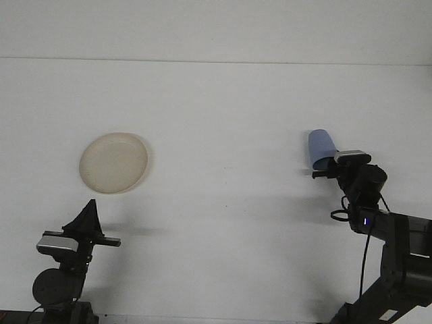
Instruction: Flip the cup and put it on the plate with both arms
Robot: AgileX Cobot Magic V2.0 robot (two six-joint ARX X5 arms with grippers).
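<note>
Fingers of the right gripper (322, 169) sit at the near rim of the blue cup (321, 146); small and dark against the arm, so whether they are spread, closed or already pinching the rim I cannot tell. Left gripper (88, 214) rests at its base with fingers together in a closed point, holding nothing.

Cup: on its side on the white table (223, 115), mouth at the fingers, closed base on the far side. It looks like thin plastic, so probably light, stiff enough to pinch, smooth-walled and liable to slide or roll if nudged. Best hold, in my judgement: across the wall near the rim, where the taper is widest, not hard enough to deform it.

Plate (114, 162): well apart from the right fingers, across the table, just beyond the left fingers.

Room: bare table between cup and plate, nothing in the handover path. The table's far edge lies well beyond the cup.
</note>
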